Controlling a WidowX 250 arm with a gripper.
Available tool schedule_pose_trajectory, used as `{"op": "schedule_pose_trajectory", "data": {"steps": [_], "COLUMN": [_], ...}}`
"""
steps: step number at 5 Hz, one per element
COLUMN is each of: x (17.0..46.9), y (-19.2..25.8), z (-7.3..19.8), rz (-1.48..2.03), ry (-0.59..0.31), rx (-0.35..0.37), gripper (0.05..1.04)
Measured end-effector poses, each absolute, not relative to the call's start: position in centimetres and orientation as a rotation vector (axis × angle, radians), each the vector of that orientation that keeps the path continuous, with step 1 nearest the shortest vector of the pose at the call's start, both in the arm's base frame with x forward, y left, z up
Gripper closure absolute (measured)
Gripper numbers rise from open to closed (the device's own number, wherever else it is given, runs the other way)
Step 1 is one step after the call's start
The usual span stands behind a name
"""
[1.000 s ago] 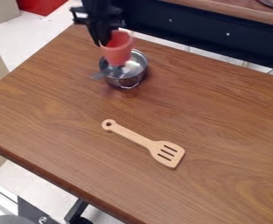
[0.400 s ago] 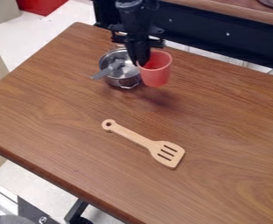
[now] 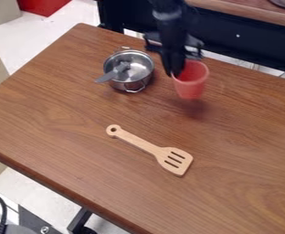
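The black two-finger gripper hangs over the upper part of the brown wood-grain table, its fingers clamped on the rim of a pinkish-red, tapered plastic cup. The fingertips are at the cup's left side in the view, so most of the cup lies to the right of them and below. The cup is roughly upright, mouth up, and raised off the table, with a dark shadow on the wood beneath it. To the left of the cup, apart from it, a round, shiny silver metal pot with thin wire handles stands on the table; a grey utensil leans in it, its end sticking out over the left rim. Nearer the camera, a flat, light wooden spatula with three slots lies diagonally, its slotted blade toward the lower right.
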State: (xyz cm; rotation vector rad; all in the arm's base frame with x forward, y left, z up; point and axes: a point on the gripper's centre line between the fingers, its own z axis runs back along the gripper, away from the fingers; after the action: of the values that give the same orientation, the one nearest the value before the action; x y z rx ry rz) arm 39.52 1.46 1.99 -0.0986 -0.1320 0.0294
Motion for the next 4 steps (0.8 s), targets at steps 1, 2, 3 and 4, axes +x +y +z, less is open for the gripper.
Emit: {"op": "schedule_pose_trajectory", "data": {"steps": [1, 2, 3, 4], "x": [39.3, 39.6, 39.8, 40.1], "y": [0.1, -0.5, -0.7, -0.7], "z": [0.5, 0.4, -0.6, -0.2], "rz": [0.012, 0.015, 0.011, 0.017], "ry": [-0.097, -0.106, -0.083, -0.091], "rx": [-0.093, -0.089, -0.084, -0.084], "gripper": [1.028, 1.028, 1.028, 1.028]}}
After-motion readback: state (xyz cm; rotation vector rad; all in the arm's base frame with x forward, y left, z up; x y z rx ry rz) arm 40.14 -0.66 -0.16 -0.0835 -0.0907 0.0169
